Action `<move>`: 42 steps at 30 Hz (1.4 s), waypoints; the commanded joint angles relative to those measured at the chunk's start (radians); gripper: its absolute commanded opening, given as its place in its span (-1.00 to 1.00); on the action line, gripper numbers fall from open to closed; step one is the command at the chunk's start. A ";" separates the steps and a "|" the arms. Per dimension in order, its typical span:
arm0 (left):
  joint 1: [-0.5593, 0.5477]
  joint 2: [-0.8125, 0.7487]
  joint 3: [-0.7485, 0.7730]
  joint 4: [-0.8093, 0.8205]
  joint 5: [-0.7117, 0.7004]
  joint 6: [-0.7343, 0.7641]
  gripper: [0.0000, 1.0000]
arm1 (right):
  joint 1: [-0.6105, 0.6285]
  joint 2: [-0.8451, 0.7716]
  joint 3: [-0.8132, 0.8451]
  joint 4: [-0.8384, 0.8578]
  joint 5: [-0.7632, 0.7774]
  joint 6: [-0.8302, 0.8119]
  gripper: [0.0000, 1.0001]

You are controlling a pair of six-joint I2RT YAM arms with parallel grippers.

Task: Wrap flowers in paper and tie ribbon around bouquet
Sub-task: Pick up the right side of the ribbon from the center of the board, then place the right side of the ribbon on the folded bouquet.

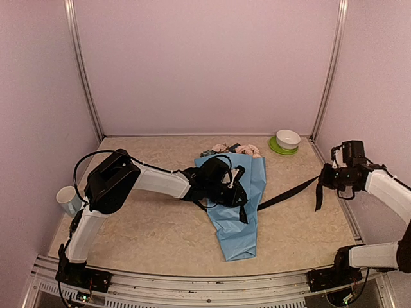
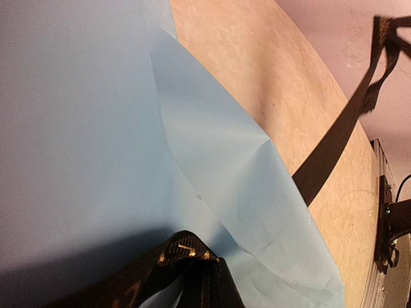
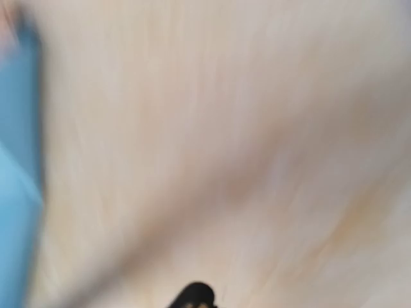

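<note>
The paper point(image 1: 237, 231) is already wrapping the flowers point(image 1: 247, 149) beneath the left hand point(image 1: 226, 181), its fingers pressed together. The right hand point(image 1: 320, 182) is clamping the ribbon point(image 1: 289, 194), holding it taut; tying is remaining.

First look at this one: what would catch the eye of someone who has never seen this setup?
A light blue paper bouquet lies in the middle of the table, pale flowers poking from its far end, with the left tool closed over its middle. A black ribbon stretches from the bouquet up to the right tool, which is shut on it near the table's right edge.
</note>
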 commanded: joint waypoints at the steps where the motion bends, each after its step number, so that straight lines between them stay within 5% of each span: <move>1: 0.010 0.010 -0.037 -0.056 -0.018 0.008 -1.00 | -0.123 -0.123 0.119 -0.009 -0.021 0.004 -1.00; 12: 0.017 0.015 -0.036 -0.067 -0.017 0.020 -1.00 | -0.075 -0.139 0.545 -0.049 -0.110 -0.011 -1.00; 22: 0.038 -0.003 -0.056 -0.068 -0.008 0.025 -1.00 | 0.739 0.028 0.331 0.254 -0.367 -0.162 -1.00; 25: 0.041 -0.011 -0.074 -0.050 -0.003 0.025 -1.00 | 0.846 0.033 0.232 0.419 -0.439 -0.139 -1.00; 29: 0.039 -0.019 -0.097 -0.017 0.006 0.009 -1.00 | 0.848 -0.003 0.111 0.590 -0.422 -0.039 -1.00; 42: 0.001 -0.062 -0.185 0.109 -0.034 -0.056 -1.00 | 0.550 0.115 0.050 0.580 -0.238 0.210 -1.00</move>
